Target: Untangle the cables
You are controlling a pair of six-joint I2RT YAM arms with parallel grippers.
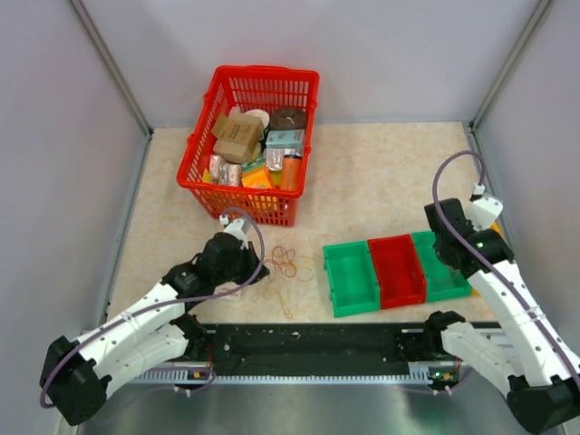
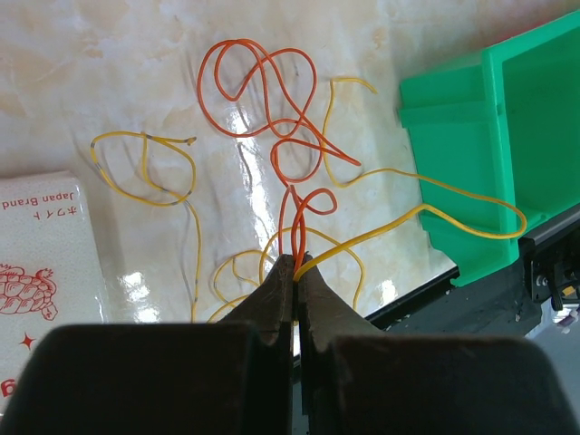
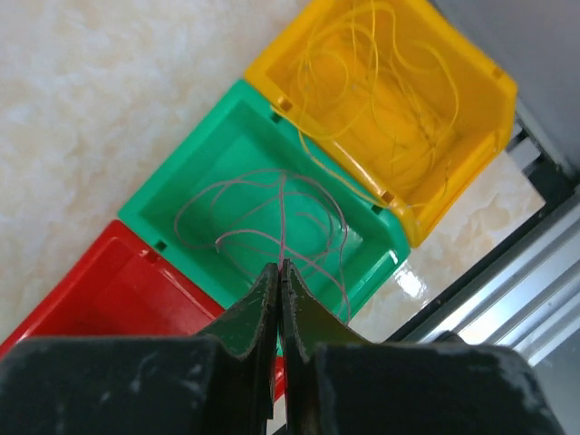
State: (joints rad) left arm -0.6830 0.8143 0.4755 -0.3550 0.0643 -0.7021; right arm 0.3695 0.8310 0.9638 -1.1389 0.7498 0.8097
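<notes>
Beige marbled tabletop [image 1: 381,172], grey walls [image 1: 408,54]; left fingers [image 2: 283,283] pinch cables [image 2: 272,100], right fingers [image 3: 265,292] seemingly closed.

At 6 o'clock the cables [image 2: 292,188] vanish behind the left hand [image 2: 296,261]; perhaps orange and yellow strands are both pinched. At 9 o'clock the edge crops the white box [image 2: 41,263].

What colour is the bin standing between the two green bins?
The bin is red, clearest in the top external view.
</notes>
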